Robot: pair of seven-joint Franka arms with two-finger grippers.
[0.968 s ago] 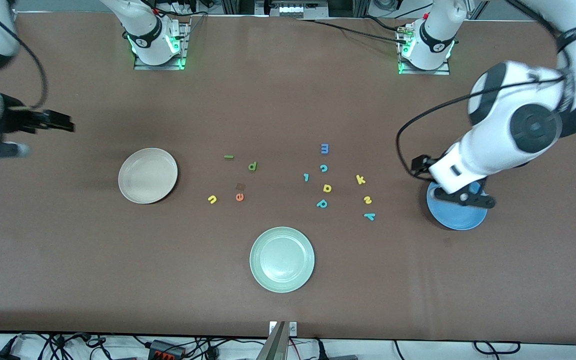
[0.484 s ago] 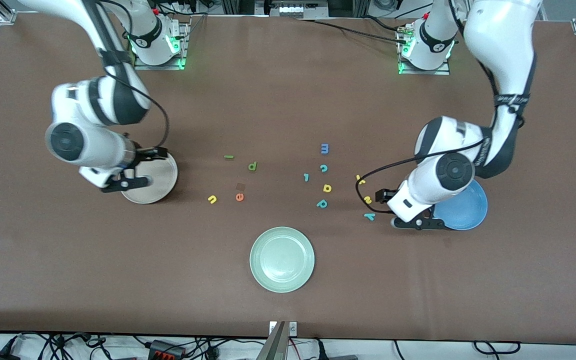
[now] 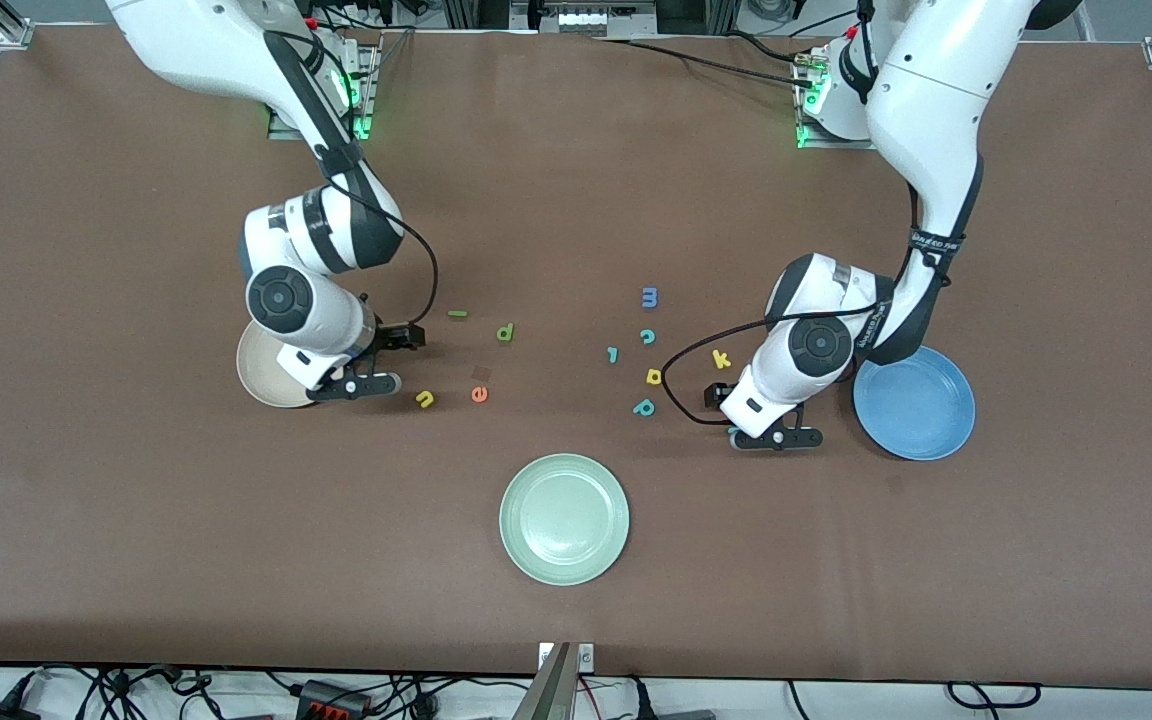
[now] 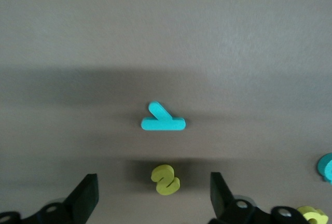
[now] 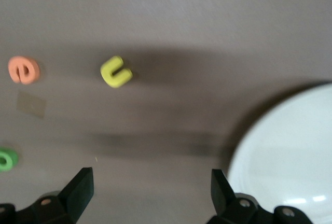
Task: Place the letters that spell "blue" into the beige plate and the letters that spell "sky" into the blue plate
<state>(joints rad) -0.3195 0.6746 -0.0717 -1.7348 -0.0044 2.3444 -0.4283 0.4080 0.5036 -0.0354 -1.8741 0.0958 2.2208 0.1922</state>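
Observation:
My left gripper [image 3: 748,415] hangs low beside the blue plate [image 3: 921,410] and hides two letters in the front view. In the left wrist view its open fingers [image 4: 85,199] flank the yellow s [image 4: 165,179] without touching it, and the teal y [image 4: 162,120] lies just past it. The yellow k [image 3: 722,359] lies close by. My right gripper [image 3: 346,378] is open and empty at the edge of the beige plate [image 3: 261,372]. The yellow u [image 3: 425,399], orange e [image 3: 479,394], green round-bowled letter [image 3: 505,332] and dark green bar [image 3: 457,313] lie on the table.
A pale green plate [image 3: 564,518] sits nearest the front camera. A blue m [image 3: 650,297], teal c [image 3: 647,336], small teal bar [image 3: 613,354], yellow stemmed letter [image 3: 654,376] and teal p [image 3: 644,407] lie between the two letter groups.
Both arms swung in toward the table's middle. The left gripper went from over the blue plate to over the s and y. The right gripper came from the table's end to the beige plate.

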